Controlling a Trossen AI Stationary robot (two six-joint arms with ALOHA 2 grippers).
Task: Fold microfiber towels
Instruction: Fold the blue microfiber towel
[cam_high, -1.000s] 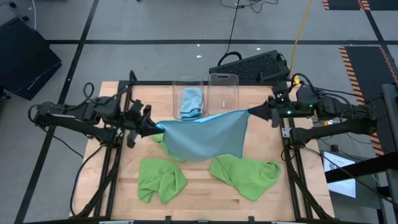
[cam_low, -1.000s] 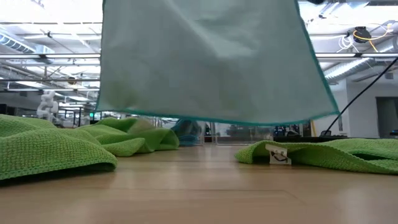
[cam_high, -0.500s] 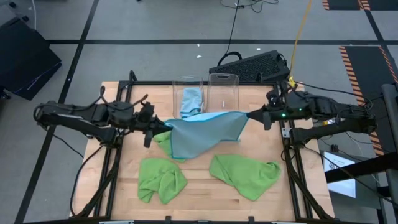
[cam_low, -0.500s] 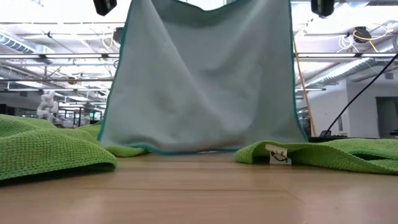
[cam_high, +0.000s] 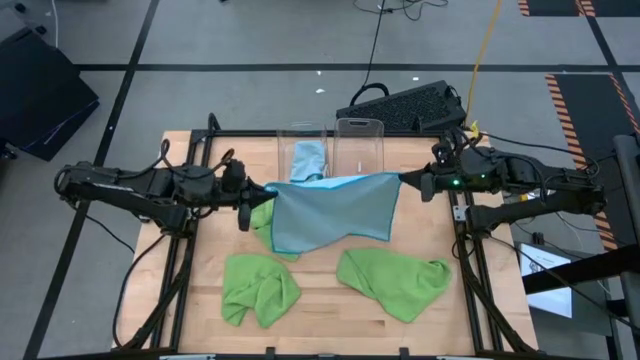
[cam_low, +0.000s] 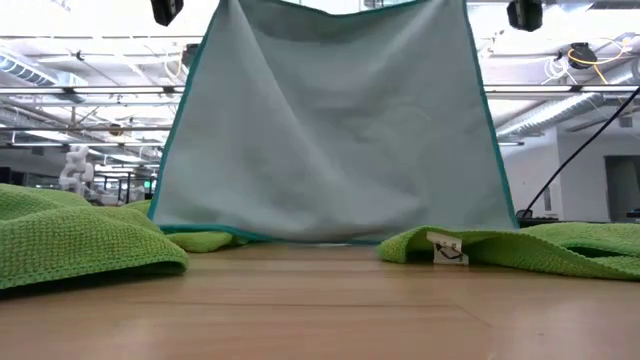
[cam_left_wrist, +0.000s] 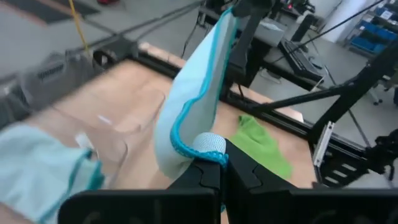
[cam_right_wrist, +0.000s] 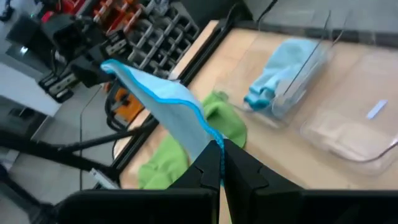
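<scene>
Nearest lie two crumpled green towels (cam_high: 260, 288) and (cam_high: 392, 281) on the bench (cam_high: 320, 320). Above them the light blue towel (cam_high: 332, 210) hangs between both arms, its lower edge trailing onto the wood. The left tool (cam_high: 250, 203) and right tool (cam_high: 403, 180) are each clamped on a top corner. It looks light, limp and quick to sag, so corners seem the best hold. Beyond stand two clear bins (cam_high: 358, 146), one holding another blue towel (cam_high: 308, 160)
</scene>
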